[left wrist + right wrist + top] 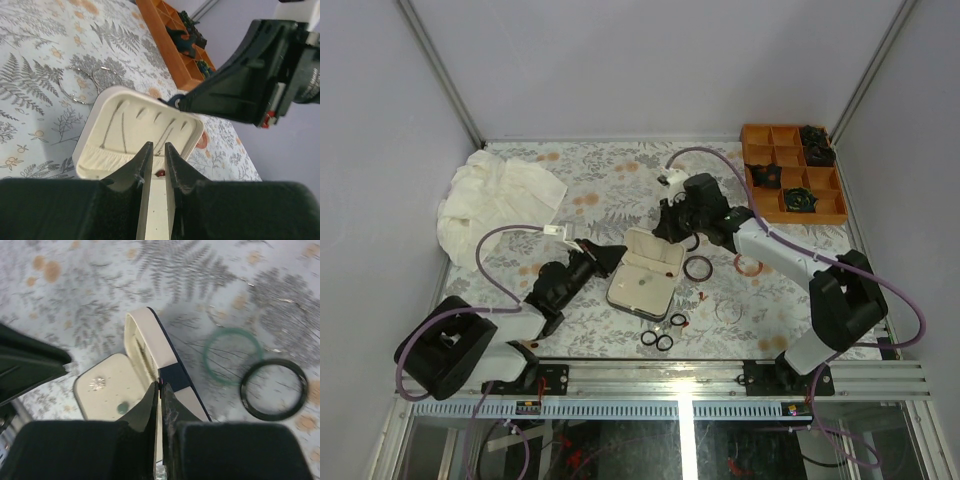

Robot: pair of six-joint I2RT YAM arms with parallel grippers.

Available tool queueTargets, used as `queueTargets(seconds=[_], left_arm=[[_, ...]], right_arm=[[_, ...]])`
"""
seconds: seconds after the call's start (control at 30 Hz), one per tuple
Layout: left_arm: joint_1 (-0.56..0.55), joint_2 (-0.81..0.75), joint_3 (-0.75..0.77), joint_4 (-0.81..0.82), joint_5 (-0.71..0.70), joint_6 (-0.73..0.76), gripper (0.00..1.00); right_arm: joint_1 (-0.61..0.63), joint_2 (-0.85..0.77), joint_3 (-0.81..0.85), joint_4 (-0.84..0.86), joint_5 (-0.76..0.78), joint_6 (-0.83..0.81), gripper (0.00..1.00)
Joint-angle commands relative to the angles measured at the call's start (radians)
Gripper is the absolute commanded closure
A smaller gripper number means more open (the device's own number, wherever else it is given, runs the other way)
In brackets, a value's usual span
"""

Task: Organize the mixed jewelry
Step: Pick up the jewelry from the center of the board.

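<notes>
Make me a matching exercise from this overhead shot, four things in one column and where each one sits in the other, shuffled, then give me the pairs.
Things:
1. white cloth
2. orange tray
3. jewelry case
4. small black rings

Places:
A. near edge, just in front of the case
B. far right corner
C. far left
D. centre, lid open

Pairs: 1-C, 2-B, 3-D, 4-A
</notes>
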Motion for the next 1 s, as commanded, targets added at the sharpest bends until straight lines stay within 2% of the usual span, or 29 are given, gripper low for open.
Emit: queueTargets(seconds=[0.0, 0.3, 0.5, 0.83, 0.97], left_arm=[[0.017, -0.072, -0.018, -0.064, -0.059, 0.043, 0.85], [0.041, -0.143, -0.051, -0.105, -0.093, 0.041, 0.85], [0.049, -0.149, -0.058, -0.110, -0.099, 0.040, 0.85], [0.058, -0.141, -0.056, -0.118, -0.093, 0.045, 0.85], [0.060, -0.130, -0.049, -0.120, -0.088, 0.041, 0.85]], right_arm=[[0.078, -0.035, 0.078, 0.056, -0.087, -0.059, 1.00], [0.142, 0.095, 0.197, 0.050, -0.127, -0.064, 1.00], [0.150, 0.139, 0.219, 0.045, -0.117, -0.063, 1.00], [0.149, 0.207, 0.288, -0.047, 0.094, -0.051, 1.00], [0.149, 0.207, 0.277, -0.049, 0.120, -0.046, 1.00]])
